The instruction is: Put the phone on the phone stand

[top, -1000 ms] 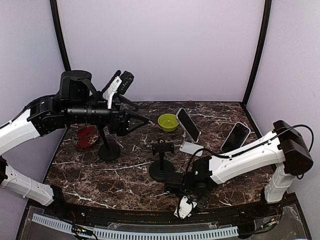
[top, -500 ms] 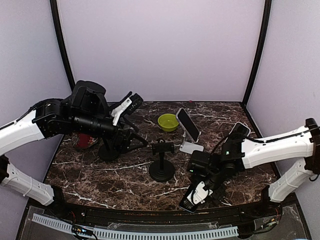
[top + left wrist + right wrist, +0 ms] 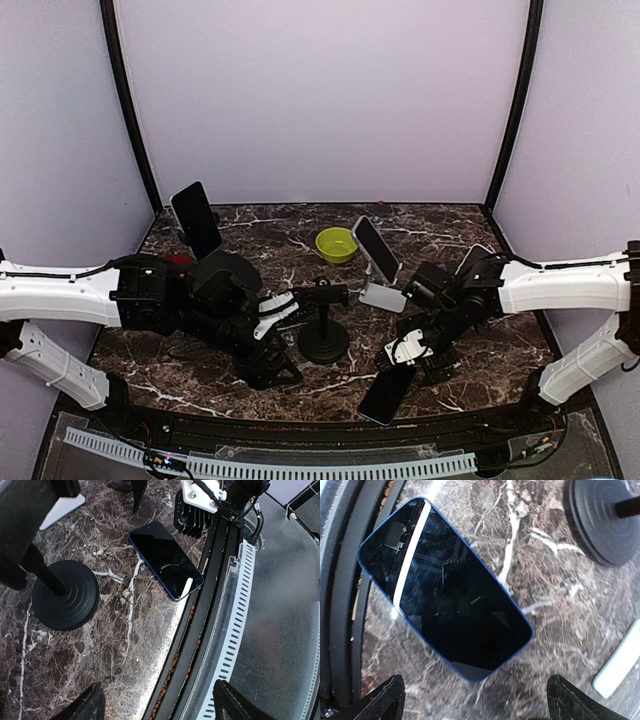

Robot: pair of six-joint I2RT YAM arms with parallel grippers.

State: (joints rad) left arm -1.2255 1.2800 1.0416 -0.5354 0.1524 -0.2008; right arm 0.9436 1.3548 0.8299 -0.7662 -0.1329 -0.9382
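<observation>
Marbled tabletop (image 3: 430,225), lilac walls (image 3: 320,100), flat phone (image 3: 387,393)

Blue-rimmed phone (image 3: 445,617) lies flat, screen up, at the table's (image 3: 320,385) near edge, near the black stand (image 3: 324,340).

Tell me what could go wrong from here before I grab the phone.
1. The phone lies flat with a corner at the table's near edge; a nudge from the open right gripper could slide it off.
2. The left gripper hangs open close to the stand; a careless swing could knock it over.
</observation>
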